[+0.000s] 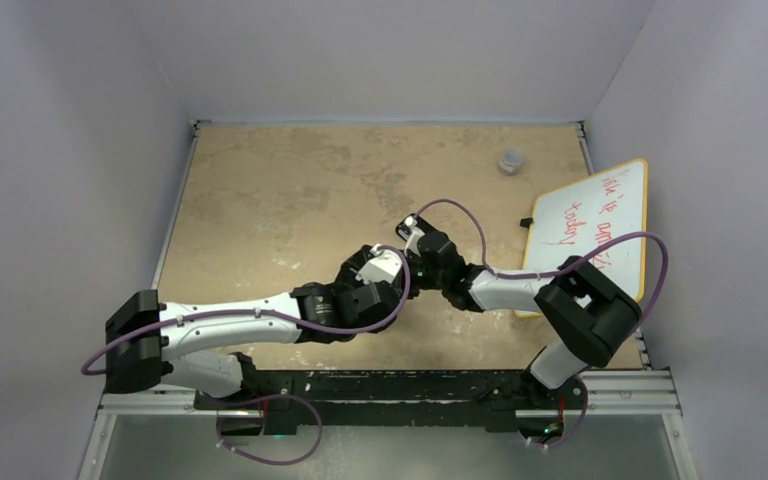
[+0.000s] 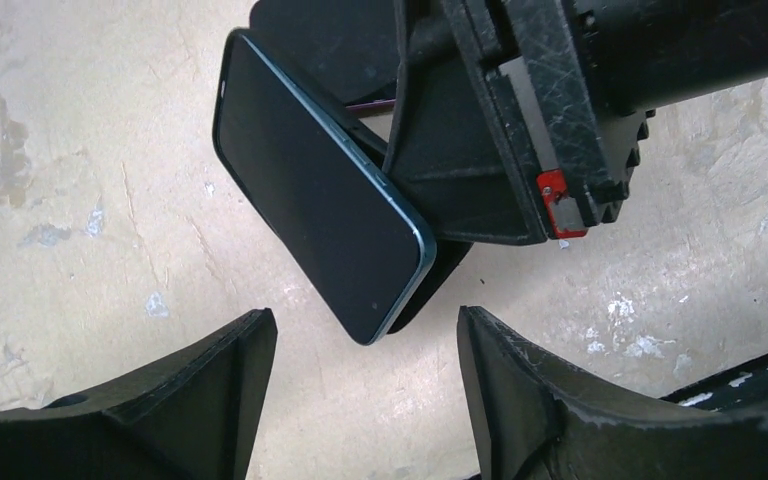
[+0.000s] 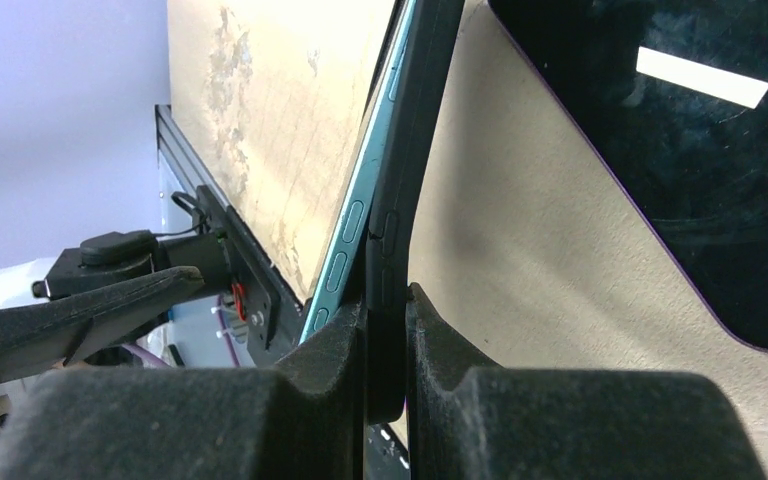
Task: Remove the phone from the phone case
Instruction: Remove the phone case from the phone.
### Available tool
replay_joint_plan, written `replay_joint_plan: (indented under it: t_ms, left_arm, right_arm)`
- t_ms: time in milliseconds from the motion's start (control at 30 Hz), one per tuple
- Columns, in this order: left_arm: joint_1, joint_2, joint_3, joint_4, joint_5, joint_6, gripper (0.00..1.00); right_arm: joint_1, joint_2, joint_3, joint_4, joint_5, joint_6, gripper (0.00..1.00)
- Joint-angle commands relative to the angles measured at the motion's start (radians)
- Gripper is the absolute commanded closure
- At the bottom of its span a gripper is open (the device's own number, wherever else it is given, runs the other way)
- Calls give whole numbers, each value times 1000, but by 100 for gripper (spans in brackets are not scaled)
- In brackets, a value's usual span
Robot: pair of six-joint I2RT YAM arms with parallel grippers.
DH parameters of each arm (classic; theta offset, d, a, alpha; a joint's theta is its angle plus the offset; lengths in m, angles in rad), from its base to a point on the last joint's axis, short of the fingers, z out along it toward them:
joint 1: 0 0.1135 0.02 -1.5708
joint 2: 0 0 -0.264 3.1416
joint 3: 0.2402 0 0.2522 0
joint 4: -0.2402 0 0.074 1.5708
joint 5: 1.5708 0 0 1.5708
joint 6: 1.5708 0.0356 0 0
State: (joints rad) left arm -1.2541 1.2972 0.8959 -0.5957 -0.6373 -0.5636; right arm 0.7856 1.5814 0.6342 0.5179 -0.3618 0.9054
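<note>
Our right gripper (image 3: pixel 387 300) has its fingers clamped on the edge of the soft black phone case (image 3: pixel 422 120). The teal-rimmed, dark-screened phone (image 2: pixel 310 190) stands partly out of the case along one side. Both are held over the middle of the tan tabletop (image 1: pixel 260 190). Our left gripper (image 2: pixel 364 345) hovers just left of the phone, fingers apart, touching nothing.
</note>
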Motion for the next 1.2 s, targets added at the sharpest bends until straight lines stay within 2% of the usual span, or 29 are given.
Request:
replay_joint_plan:
  t_ms: [0, 467, 833, 1167]
  left_arm:
    - [-26, 20, 54, 14, -79, 32, 32]
    - [-49, 94, 78, 5, -125, 71, 39]
    - [-67, 170, 106, -101, -202, 5, 47]
    - [-71, 218, 116, -154, -247, -32, 46]
  right_arm:
    - [9, -40, 56, 33, -49, 32, 100]
    - [25, -36, 66, 35, -51, 46, 100]
    - [26, -26, 69, 45, -63, 56, 100]
    - [26, -12, 71, 63, -86, 71, 100]
